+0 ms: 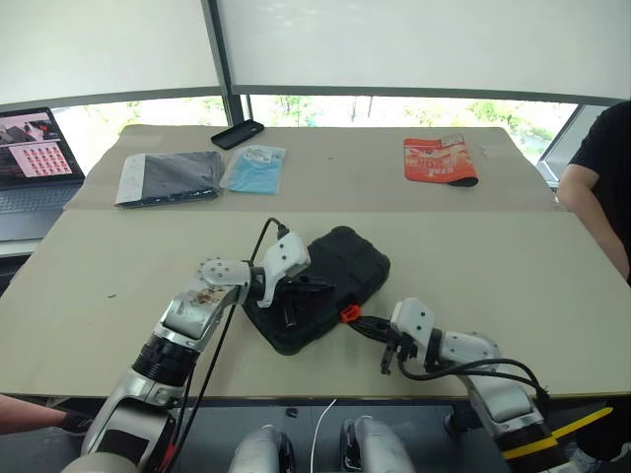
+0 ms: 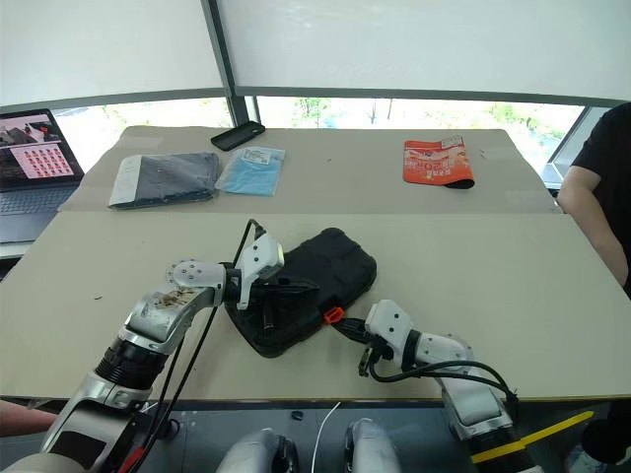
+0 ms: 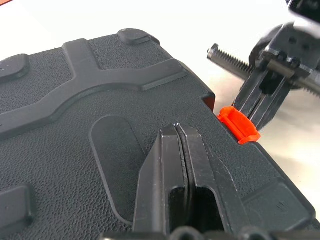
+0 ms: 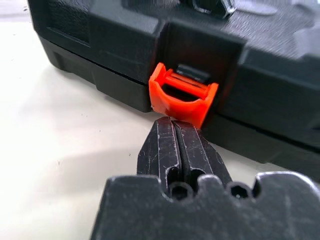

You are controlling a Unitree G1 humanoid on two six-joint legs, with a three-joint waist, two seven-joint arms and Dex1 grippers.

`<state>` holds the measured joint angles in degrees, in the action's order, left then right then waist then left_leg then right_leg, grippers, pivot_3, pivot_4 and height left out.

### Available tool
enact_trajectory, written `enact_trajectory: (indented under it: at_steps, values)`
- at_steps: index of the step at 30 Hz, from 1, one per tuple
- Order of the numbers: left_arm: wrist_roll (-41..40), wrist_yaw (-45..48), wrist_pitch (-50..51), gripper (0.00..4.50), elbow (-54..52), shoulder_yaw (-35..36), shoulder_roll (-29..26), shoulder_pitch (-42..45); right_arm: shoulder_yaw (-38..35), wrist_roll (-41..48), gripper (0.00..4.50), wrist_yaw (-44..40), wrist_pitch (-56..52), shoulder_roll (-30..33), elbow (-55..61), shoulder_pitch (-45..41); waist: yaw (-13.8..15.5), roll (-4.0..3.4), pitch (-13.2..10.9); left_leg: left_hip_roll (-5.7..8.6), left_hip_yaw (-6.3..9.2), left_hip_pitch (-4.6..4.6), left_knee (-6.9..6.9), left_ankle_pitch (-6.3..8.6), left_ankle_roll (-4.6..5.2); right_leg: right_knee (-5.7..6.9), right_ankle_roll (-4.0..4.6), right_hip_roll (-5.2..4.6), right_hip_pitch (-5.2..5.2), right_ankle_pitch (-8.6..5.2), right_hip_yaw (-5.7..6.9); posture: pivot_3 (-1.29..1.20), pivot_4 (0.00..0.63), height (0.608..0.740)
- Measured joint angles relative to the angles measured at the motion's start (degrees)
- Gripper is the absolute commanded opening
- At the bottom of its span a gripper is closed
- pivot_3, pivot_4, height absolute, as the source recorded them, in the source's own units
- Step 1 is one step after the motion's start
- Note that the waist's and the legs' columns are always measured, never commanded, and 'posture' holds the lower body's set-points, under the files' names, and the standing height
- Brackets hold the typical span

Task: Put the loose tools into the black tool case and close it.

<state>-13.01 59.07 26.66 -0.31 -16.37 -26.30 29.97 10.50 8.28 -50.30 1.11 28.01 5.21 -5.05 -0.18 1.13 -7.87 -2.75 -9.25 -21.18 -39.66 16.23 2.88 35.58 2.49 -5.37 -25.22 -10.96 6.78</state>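
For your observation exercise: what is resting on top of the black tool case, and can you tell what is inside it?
On the lid of the black tool case rests the left hand, fingers shut. The lid is down, so whatever is inside is covered. The right hand, also shut, sits at the orange latch.

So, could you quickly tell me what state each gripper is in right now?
Left gripper: shut, holding nothing, fingertips pressing on the black tool case lid.
Right gripper: shut, holding nothing, tips at the orange latch.

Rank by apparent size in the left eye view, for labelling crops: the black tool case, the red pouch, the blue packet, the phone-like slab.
1. black tool case, though nearest the camera
2. red pouch
3. blue packet, close to the pouch, so unsure
4. phone-like slab
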Motion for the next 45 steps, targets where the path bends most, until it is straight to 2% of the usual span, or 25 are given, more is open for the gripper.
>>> enact_trajectory:
  at_steps: [18,26,31,34,35,37,41,42,44,45]
  values:
    - [-0.09,0.51,0.0,0.06,-0.11,0.0,-0.3,-0.15,-0.09,2.62,0.0,-3.45,-7.92,2.41,5.0,-1.82,0.05,-0.01,0.0,0.0,0.06,0.04,0.41,0.0,-0.02,-0.4,0.02,0.04,0.02,-0.02,0.07,0.0,0.15,0.74]
    - [-0.13,0.48,0.0,0.06,0.04,-0.05,0.12,-0.19,-0.04,4.17,0.0,-2.27,-7.41,0.56,7.65,-3.43,0.37,-0.05,0.04,0.02,0.14,0.09,0.64,-0.02,-0.06,-0.54,0.02,0.04,0.05,-0.02,0.13,0.0,0.15,0.74]
    - [-1.09,0.3,-0.78,0.06,0.0,1.11,0.76,-1.26,-0.87,4.5,0.0,-3.0,-6.51,2.45,7.23,-3.39,0.46,-0.19,0.12,0.06,0.13,0.07,0.66,-0.03,-0.06,-0.58,-0.03,0.03,0.06,0.01,0.09,0.0,0.15,0.74]
    - [-5.04,1.83,-3.88,0.74,-0.92,5.99,-0.41,-4.58,-4.62,8.34,0.77,-5.85,-7.77,7.26,8.46,-1.05,0.35,-0.18,0.05,0.07,0.11,-0.06,0.71,-0.03,-0.04,-0.61,-0.08,0.03,-0.1,0.05,0.08,0.0,0.15,0.74]
    - [-6.5,2.91,-5.07,1.25,-1.55,8.14,-1.47,-6.19,-6.5,9.23,1.22,-6.63,-8.2,8.98,8.58,0.04,0.19,-0.13,-0.01,0.07,0.11,-0.11,0.74,-0.03,-0.04,-0.6,-0.13,0.05,-0.16,0.08,0.07,0.0,0.15,0.74]
    - [-10.04,5.94,-7.52,1.97,-2.32,13.61,-4.79,-9.61,-11.76,11.32,1.91,-8.3,-8.72,12.59,8.27,1.59,0.04,-0.02,-0.1,0.02,0.11,-0.25,0.76,-0.11,0.06,-0.58,-0.04,0.14,-0.36,0.02,0.11,0.0,0.15,0.74]
    - [-14.39,9.18,-9.61,3.34,-3.72,21.53,-9.82,-16.18,-16.54,12.77,3.17,-10.91,-6.17,15.58,6.22,3.52,0.46,0.06,-0.24,0.0,0.11,-1.0,0.76,-0.28,-0.01,-0.54,0.01,0.25,-1.07,-0.01,0.19,0.0,0.15,0.74]
    - [-14.42,9.4,-9.98,3.82,-3.78,22.52,-10.66,-17.22,-17.15,12.77,3.6,-11.06,-5.8,15.94,5.66,4.05,0.53,0.07,-0.26,0.0,0.11,-1.0,0.75,-0.26,-0.02,-0.55,0.01,0.26,-1.07,-0.01,0.19,0.0,0.15,0.74]
    - [-13.36,9.25,-14.2,4.44,-3.08,27.58,-14.41,-22.31,-20.03,12.48,4.21,-11.76,-3.0,17.24,1.71,5.08,0.66,0.06,-0.36,0.04,0.03,-1.03,0.73,-0.23,-0.06,-0.58,-0.01,0.2,-1.06,-0.02,0.2,0.0,0.15,0.74]
    - [-12.03,8.68,-16.4,4.5,-2.23,29.06,-15.47,-23.92,-20.67,12.03,4.41,-12.09,-1.69,18.01,0.11,5.18,0.69,0.04,-0.38,0.08,0.0,-1.01,0.72,-0.21,-0.04,-0.59,-0.1,0.15,-1.06,-0.07,0.19,0.0,0.15,0.74]
